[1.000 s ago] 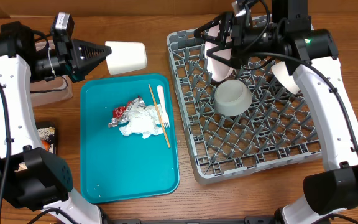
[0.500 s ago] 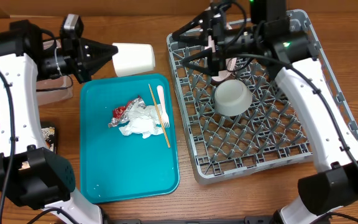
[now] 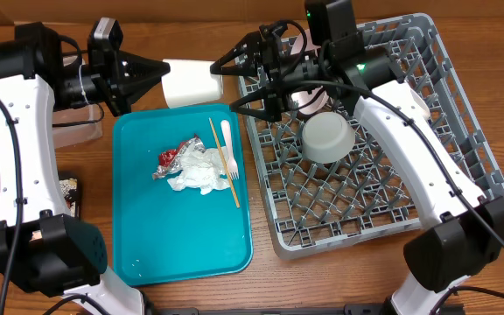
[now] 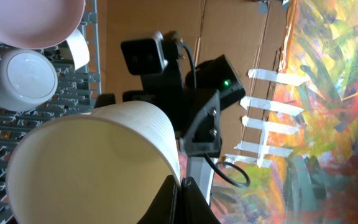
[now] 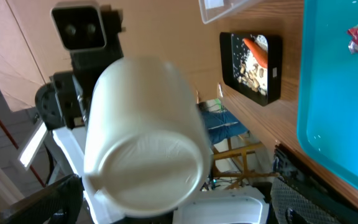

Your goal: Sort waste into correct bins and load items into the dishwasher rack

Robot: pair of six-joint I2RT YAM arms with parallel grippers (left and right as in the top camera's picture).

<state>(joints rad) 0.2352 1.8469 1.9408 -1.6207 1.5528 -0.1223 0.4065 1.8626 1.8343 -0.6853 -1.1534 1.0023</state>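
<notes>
While the white cup [image 3: 191, 81] hangs between two arms, a fumble is the worry.
Left tool [image 3: 157, 69] pinches its rim, upper centre of the overhead view; right tool [image 3: 233, 80] gapes wide beside its base. Release early and it drops to the tabletop [image 3: 217, 35], short of the dishwasher rack [image 3: 462, 131].

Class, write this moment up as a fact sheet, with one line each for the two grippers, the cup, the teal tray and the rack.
left gripper: shut on the rim of the white cup
right gripper: open, at the cup's base end
white cup: held on its side, mouth toward the left arm
teal tray: holds crumpled napkin, foil wrapper, wooden stick, white fork
dishwasher rack: holds grey bowl, pink plate, whitish bowl
</notes>
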